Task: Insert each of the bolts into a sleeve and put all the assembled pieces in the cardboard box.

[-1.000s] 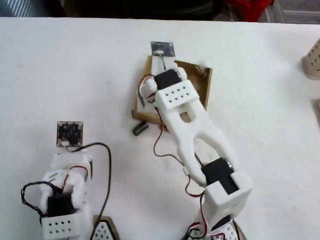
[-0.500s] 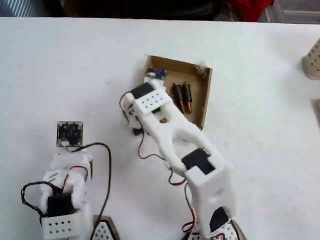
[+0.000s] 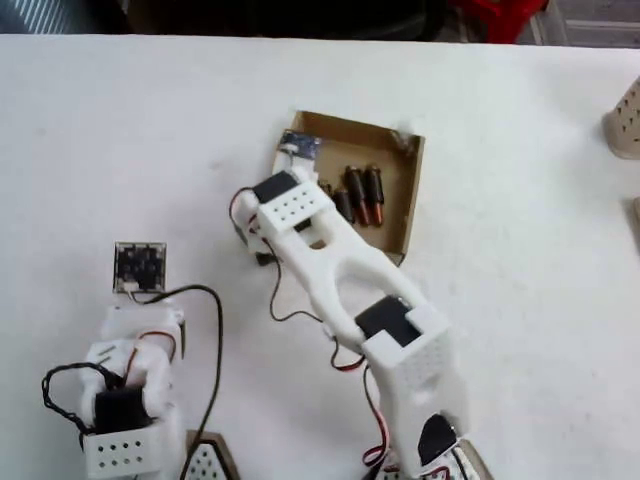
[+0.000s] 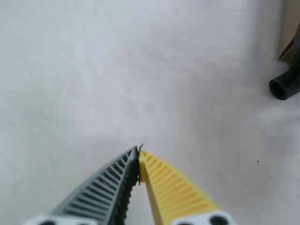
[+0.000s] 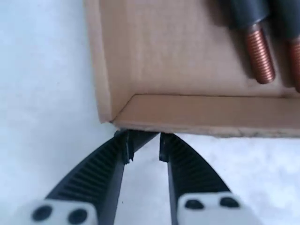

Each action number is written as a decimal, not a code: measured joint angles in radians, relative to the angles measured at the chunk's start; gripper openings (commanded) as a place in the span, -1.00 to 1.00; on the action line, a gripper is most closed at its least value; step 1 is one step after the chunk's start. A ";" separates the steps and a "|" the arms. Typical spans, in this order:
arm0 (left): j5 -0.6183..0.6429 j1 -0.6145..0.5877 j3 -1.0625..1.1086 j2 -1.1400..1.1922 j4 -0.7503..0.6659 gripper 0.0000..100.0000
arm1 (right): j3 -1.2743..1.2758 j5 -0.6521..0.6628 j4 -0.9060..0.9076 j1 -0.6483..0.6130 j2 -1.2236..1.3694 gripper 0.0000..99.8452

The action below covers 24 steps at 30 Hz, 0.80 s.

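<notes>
We see the right arm (image 3: 340, 262) swung back off the cardboard box (image 3: 398, 215), baring assembled pieces (image 3: 357, 193); the right gripper (image 5: 143, 140) hangs narrowly parted at its corner. The left gripper (image 4: 139, 154) is closed.

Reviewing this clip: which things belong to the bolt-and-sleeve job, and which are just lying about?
Job:
cardboard box
assembled pieces inside it
black sleeve on the table beside the box

Lying about:
beige perforated object at the table's edge
red object beyond the table
</notes>
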 measured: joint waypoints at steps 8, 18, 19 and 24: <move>0.000 0.000 0.000 0.000 0.000 -0.95 | -0.015 -0.003 -0.040 0.000 0.049 -0.85; 0.000 0.000 0.000 0.000 0.000 -0.95 | -0.029 0.000 -0.098 -0.031 0.101 -0.85; 0.000 0.000 0.000 -0.002 0.000 -0.95 | -0.035 0.000 -0.097 -0.029 0.106 -0.85; 0.000 0.000 0.000 -0.002 0.000 -0.95 | -0.044 0.000 -0.086 -0.031 0.109 -0.85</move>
